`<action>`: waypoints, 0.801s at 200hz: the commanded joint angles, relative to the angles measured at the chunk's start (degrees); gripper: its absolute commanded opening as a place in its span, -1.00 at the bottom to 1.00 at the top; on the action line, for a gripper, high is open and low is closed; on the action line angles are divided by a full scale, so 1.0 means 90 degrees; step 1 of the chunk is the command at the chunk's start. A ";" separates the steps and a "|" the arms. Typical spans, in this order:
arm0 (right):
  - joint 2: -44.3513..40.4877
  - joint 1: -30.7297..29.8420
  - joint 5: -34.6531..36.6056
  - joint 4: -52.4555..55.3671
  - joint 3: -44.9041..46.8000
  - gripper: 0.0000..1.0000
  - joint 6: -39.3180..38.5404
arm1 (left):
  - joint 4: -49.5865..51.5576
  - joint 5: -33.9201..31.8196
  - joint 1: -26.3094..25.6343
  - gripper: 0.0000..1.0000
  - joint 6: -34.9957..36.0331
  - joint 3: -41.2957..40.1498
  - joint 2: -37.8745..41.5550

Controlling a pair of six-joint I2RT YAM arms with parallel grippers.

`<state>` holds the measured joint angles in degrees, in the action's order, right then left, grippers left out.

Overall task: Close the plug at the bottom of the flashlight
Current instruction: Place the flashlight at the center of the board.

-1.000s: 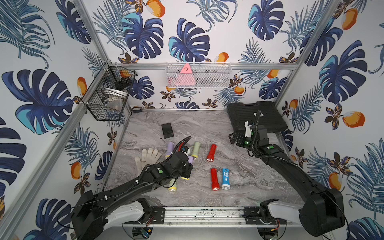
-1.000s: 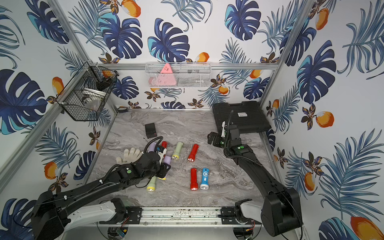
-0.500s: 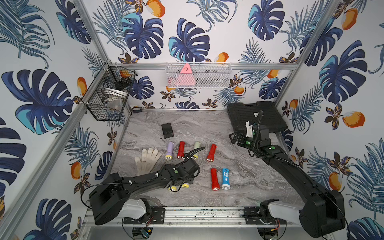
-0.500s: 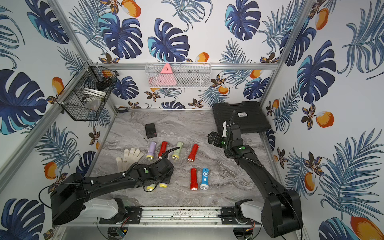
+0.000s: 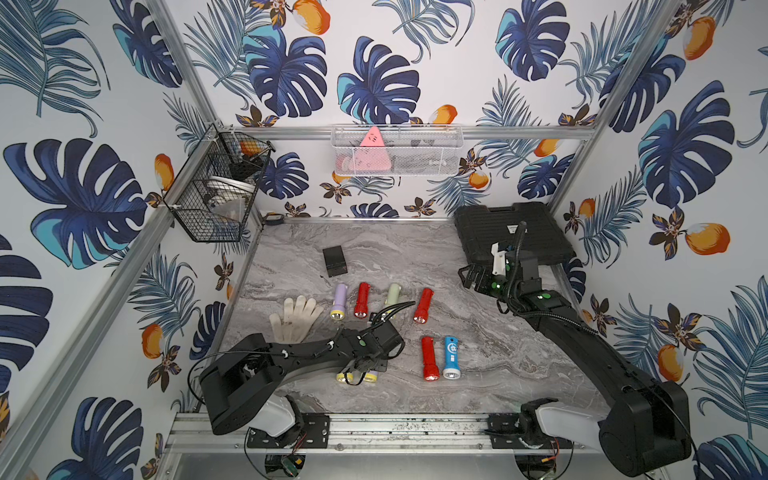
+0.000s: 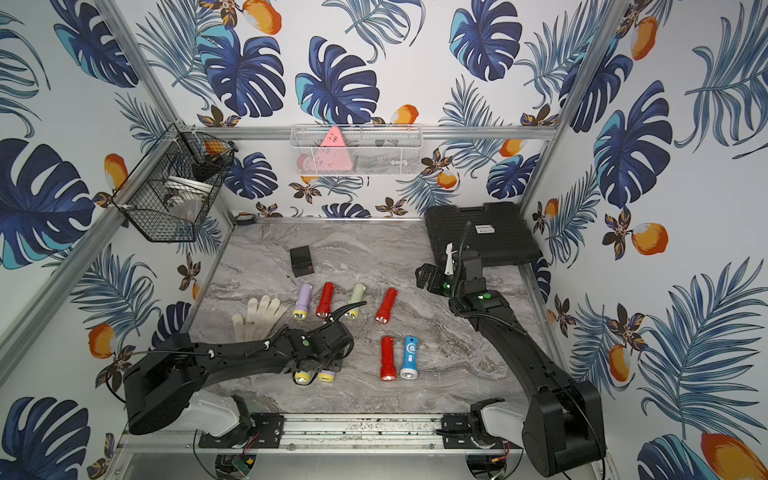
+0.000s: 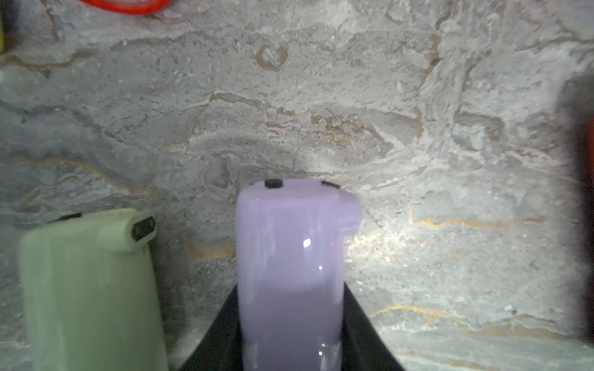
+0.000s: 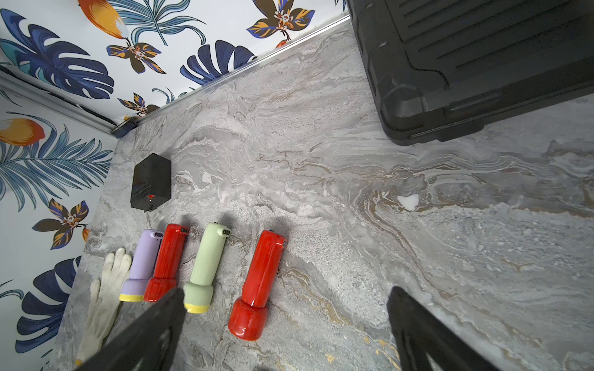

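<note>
Since the left jaws — clenched on the lilac plastic flashlight point(image 7: 289, 273) — have dropped to the marbled table point(image 7: 418, 128), release seems next; right jaws gape.

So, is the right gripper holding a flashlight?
No, the right gripper is wide open above the table, gripping nothing.

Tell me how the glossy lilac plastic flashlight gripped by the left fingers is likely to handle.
The glossy lilac plastic flashlight shows sharp highlights, so it is probably smooth and could slip between the left fingers. Its round barrel would likely roll if released, though the side lug at its tail may check that. It looks rigid, not floppy.
</note>
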<state>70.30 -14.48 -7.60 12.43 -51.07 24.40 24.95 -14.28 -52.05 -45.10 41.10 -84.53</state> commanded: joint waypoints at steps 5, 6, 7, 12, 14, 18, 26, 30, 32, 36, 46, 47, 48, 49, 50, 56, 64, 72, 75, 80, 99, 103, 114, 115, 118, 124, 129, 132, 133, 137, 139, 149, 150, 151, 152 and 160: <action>-0.0057 0.0001 0.0023 -0.0033 -0.0030 1.00 0.0013 | 0.0048 -0.0009 0.0002 -0.66 -0.0106 0.0113 -0.0062; -0.0062 0.0009 0.0023 -0.0033 -0.0034 1.00 0.0013 | 0.0054 -0.0007 0.0002 -0.65 -0.0101 0.0112 -0.0061; -0.0060 0.0008 0.0023 -0.0033 -0.0037 1.00 0.0013 | 0.0062 -0.0011 0.0002 -0.64 -0.0099 0.0111 -0.0061; -0.0062 0.0013 0.0023 -0.0042 -0.0037 1.00 0.0013 | 0.0087 -0.0029 0.0002 -0.54 -0.0096 0.0138 -0.0057; -0.0066 0.0014 0.0024 -0.0043 -0.0031 1.00 0.0013 | 0.0108 -0.0030 0.0000 -0.45 -0.0096 0.0142 -0.0052; -0.0066 0.0011 0.0024 -0.0040 -0.0031 1.00 0.0013 | 0.0137 -0.0044 0.0002 -0.30 -0.0088 0.0156 -0.0049; -0.0064 0.0012 0.0023 -0.0052 -0.0021 1.00 0.0013 | 0.0185 -0.0071 0.0002 -0.20 -0.0068 0.0196 -0.0023; -0.0073 0.0013 0.0024 -0.0052 -0.0021 1.00 0.0013 | 0.0212 -0.0080 0.0002 -0.19 -0.0050 0.0208 -0.0013; -0.0069 0.0009 0.0024 -0.0053 -0.0022 1.00 0.0013 | 0.0225 -0.0082 0.0002 -0.19 -0.0043 0.0225 -0.0005; -0.0077 0.0010 0.0024 -0.0053 -0.0022 1.00 0.0013 | 0.0256 -0.0091 0.0000 -0.18 -0.0038 0.0246 0.0006; -0.0082 0.0008 0.0024 -0.0052 -0.0016 1.00 0.0005 | 0.0329 -0.0129 0.0002 -0.13 -0.0019 0.0301 0.0035; -0.0084 0.0008 0.0024 -0.0052 -0.0018 1.00 0.0004 | 0.0336 -0.0130 0.0002 -0.12 -0.0014 0.0298 0.0046; -0.0086 0.0008 0.0024 -0.0052 -0.0018 1.00 0.0004 | 0.0340 -0.0131 0.0002 -0.11 -0.0011 0.0302 0.0051; -0.0086 0.0007 0.0024 -0.0057 -0.0014 1.00 0.0008 | 0.0346 -0.0131 0.0002 -0.11 -0.0010 0.0304 0.0059; -0.0087 0.0007 0.0024 -0.0060 -0.0012 1.00 0.0006 | 0.0354 -0.0136 0.0002 -0.09 -0.0009 0.0305 0.0058; -0.0091 0.0008 0.0031 -0.0062 0.0005 1.00 0.0008 | 0.0393 -0.0159 0.0002 0.13 0.0008 0.0339 0.0091; -0.0111 0.0008 0.0033 -0.0080 0.0020 1.00 0.0013 | 0.0444 -0.0187 0.0002 0.17 0.0026 0.0377 0.0130; -0.0111 0.0012 0.0033 -0.0091 0.0022 1.00 0.0013 | 0.0483 -0.0204 0.0002 0.18 0.0040 0.0401 0.0161; -0.0119 0.0014 0.0028 -0.0092 0.0029 1.00 0.0013 | 0.0502 -0.0209 0.0002 0.18 0.0041 0.0412 0.0171; -0.0122 0.0010 0.0024 -0.0092 0.0027 1.00 0.0013 | 0.0526 -0.0213 0.0002 0.18 0.0048 0.0424 0.0182; -0.0154 0.0012 0.0024 -0.0081 0.0025 1.00 0.0013 | 0.0553 -0.0221 0.0002 0.19 0.0065 0.0433 0.0201; -0.0170 0.0015 0.0033 -0.0079 0.0024 1.00 0.0008 | 0.0571 -0.0242 0.0002 0.19 0.0072 0.0438 0.0200; -0.0208 0.0009 0.0041 -0.0072 0.0046 1.00 0.0003 | 0.0647 -0.0309 0.0002 0.19 0.0082 0.0500 0.0243; -0.0211 0.0008 0.0042 -0.0072 0.0048 1.00 0.0003 | 0.0656 -0.0313 0.0002 0.19 0.0086 0.0506 0.0253; -0.0218 0.0014 0.0052 -0.0072 0.0048 1.00 0.0003 | 0.0670 -0.0330 0.0002 0.20 0.0089 0.0520 0.0276; -0.0243 0.0007 0.0058 -0.0072 0.0056 1.00 0.0003 | 0.0706 -0.0358 0.0002 0.19 0.0106 0.0557 0.0344; -0.0258 0.0008 0.0063 -0.0081 0.0065 1.00 0.0003 | 0.0730 -0.0390 0.0000 0.20 0.0116 0.0600 0.0394; -0.0269 0.0009 0.0055 -0.0081 0.0063 1.00 0.0003 | 0.0748 -0.0401 0.0002 0.20 0.0134 0.0633 0.0423; -0.0271 0.0013 0.0054 -0.0081 0.0066 1.00 0.0003 | 0.0755 -0.0403 0.0002 0.21 0.0141 0.0646 0.0430; -0.0266 0.0016 0.0053 -0.0086 0.0065 1.00 0.0003 | 0.0779 -0.0404 0.0002 0.24 0.0165 0.0694 0.0475; -0.0271 0.0014 0.0053 -0.0090 0.0068 1.00 0.0003 | 0.0789 -0.0400 0.0002 0.25 0.0174 0.0730 0.0488; -0.0273 0.0020 0.0041 -0.0091 0.0066 1.00 0.0003 | 0.0830 -0.0344 0.0002 0.30 0.0229 0.0888 0.0527; -0.0273 0.0018 0.0042 -0.0091 0.0067 1.00 0.0003 | 0.0831 -0.0336 0.0002 0.31 0.0233 0.0904 0.0536; -0.0273 0.0013 0.0043 -0.0087 0.0063 1.00 0.0003 | 0.0836 -0.0326 0.0002 0.31 0.0239 0.0918 0.0540; -0.0272 0.0010 0.0043 -0.0089 0.0066 1.00 0.0003 | 0.0838 -0.0317 -0.0003 0.31 0.0242 0.0934 0.0538; -0.0278 0.0010 0.0043 -0.0084 0.0063 1.00 0.0003 | 0.0827 -0.0230 -0.0024 0.32 0.0268 0.1052 0.0532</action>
<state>68.05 -14.41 -7.57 12.40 -50.61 24.43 31.11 -16.25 -52.07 -44.42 48.03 -80.38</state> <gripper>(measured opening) 0.999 0.656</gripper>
